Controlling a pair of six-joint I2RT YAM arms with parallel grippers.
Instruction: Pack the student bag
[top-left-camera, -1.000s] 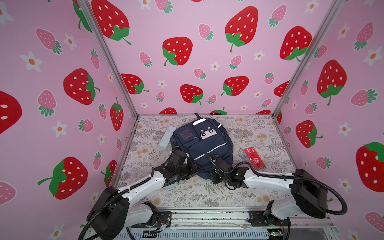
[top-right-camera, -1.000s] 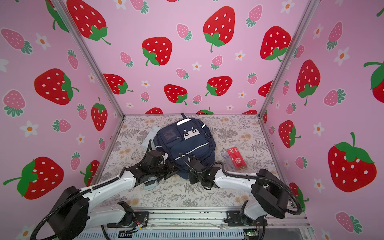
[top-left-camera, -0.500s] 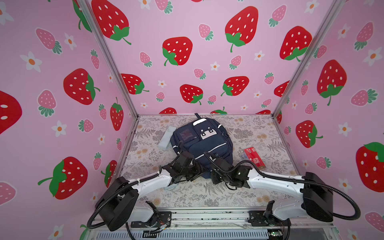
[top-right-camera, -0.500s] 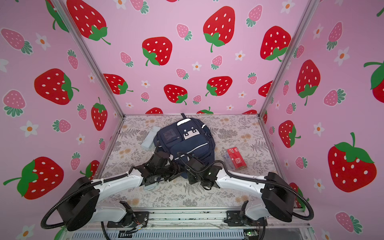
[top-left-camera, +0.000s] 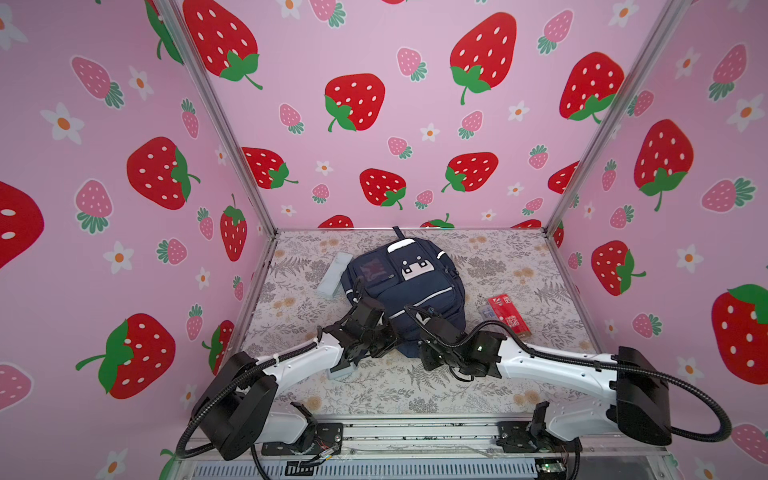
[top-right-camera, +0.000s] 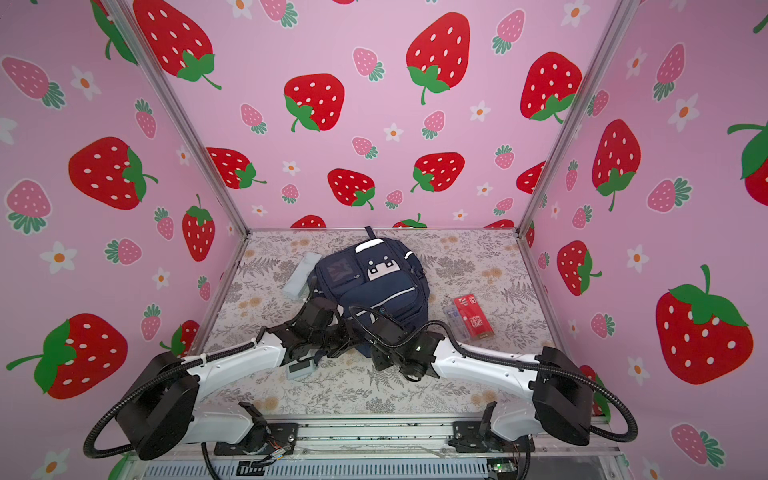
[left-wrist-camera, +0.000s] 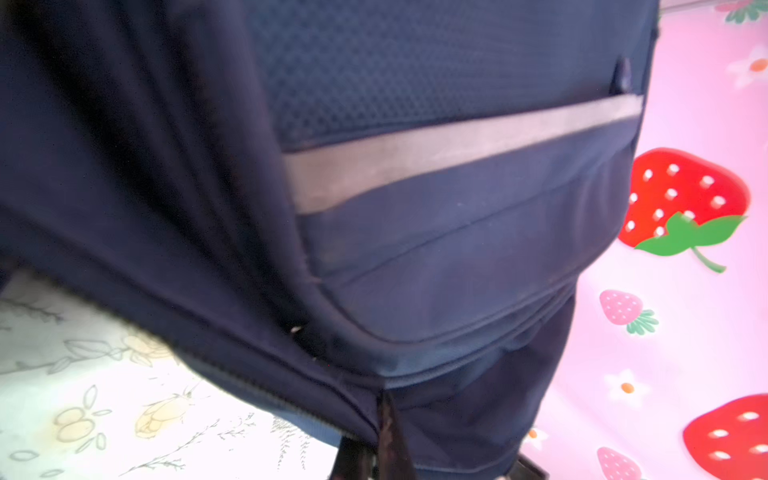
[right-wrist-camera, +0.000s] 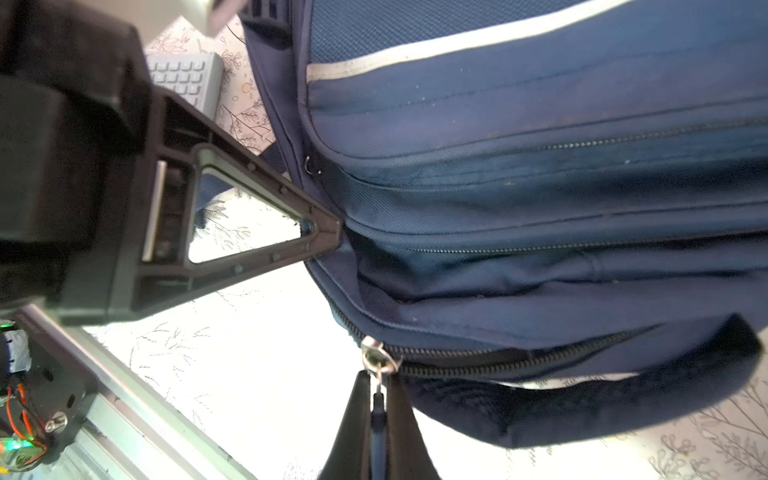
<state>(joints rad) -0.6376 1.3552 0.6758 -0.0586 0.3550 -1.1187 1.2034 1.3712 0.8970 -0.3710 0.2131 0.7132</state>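
Where the student bag (top-left-camera: 405, 291) lies flat at the middle of the floral table (top-left-camera: 457, 390), its long axis runs from the dark top loop by the back wall to the base end nearest the robot. Both claws are at that near end. Right gripper (right-wrist-camera: 377, 382): clenched on the zip pull (right-wrist-camera: 376, 360), which sits right at its tips. The zip track appears to lead away round the base toward the bag's right side, so that is probably the line a pull must follow. Whether the teeth are parted cannot be told. Left gripper (right-wrist-camera: 334, 235): clenched, pinching a fold of bag fabric at the near left corner, just beside the pull, and likely acting as the anchor. Room: bare cloth between the bag and the front rail. A calculator (top-right-camera: 301, 369) lies just beside the left arm. A red box (top-left-camera: 509, 316) sits apart on the right, and a pale case (top-left-camera: 334, 274) lies just beside the bag's far left flank. Walls close off three sides.
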